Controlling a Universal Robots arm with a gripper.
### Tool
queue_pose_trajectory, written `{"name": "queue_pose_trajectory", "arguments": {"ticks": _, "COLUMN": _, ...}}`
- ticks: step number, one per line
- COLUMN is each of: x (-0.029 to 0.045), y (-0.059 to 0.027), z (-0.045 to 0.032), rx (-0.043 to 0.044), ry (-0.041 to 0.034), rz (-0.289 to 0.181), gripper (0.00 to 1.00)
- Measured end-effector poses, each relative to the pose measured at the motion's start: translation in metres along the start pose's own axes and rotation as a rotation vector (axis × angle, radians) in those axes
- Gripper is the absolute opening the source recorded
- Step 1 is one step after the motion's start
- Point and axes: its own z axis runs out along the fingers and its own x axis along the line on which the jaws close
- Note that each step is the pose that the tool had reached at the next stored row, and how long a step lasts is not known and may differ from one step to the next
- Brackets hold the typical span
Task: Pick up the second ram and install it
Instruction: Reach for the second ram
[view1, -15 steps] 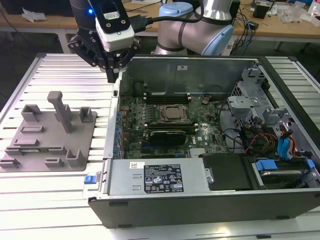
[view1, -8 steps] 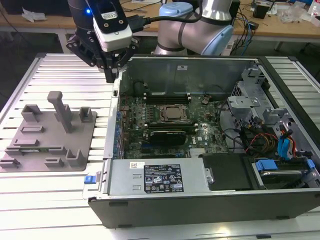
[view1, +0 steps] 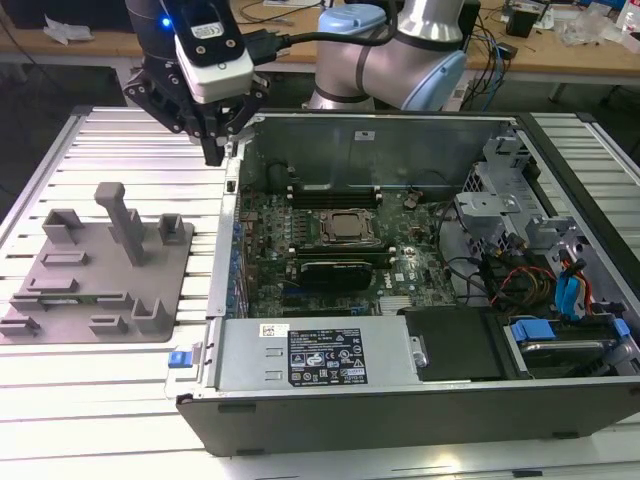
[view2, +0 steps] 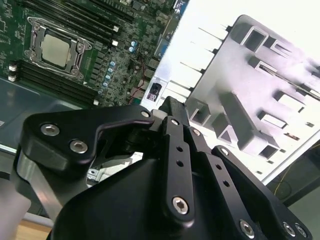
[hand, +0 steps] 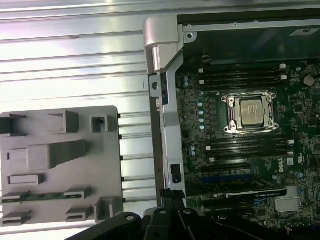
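A robotics lab or electronics workshop. In the exterior view, a slatted metal work table (view1: 110, 140) fills the middle. On it, toward four o'clock, lies an open desktop computer case (view1: 400, 420) with its green motherboard (view1: 262, 222) bared. At nine o'clock sits a grey plastic fixture plate (view1: 100, 270). A silver and blue robot arm (view1: 400, 50) reaches in at twelve o'clock. Behind it, a wooden workbench (view1: 570, 55) carries loose cables (view1: 490, 50) and small parts.
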Motion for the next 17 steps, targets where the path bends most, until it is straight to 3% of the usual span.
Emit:
{"name": "queue_pose_trajectory", "arguments": {"ticks": 10, "x": 0.0085, "y": -0.0006, "z": -0.0002, "rx": 0.0000, "ry": 0.0000, "rz": 0.000, "gripper": 0.08}}
{"name": "queue_pose_trajectory", "arguments": {"ticks": 17, "x": 0.0187, "y": -0.0014, "z": -0.0003, "rx": 0.0000, "ry": 0.0000, "rz": 0.000, "gripper": 0.08}}
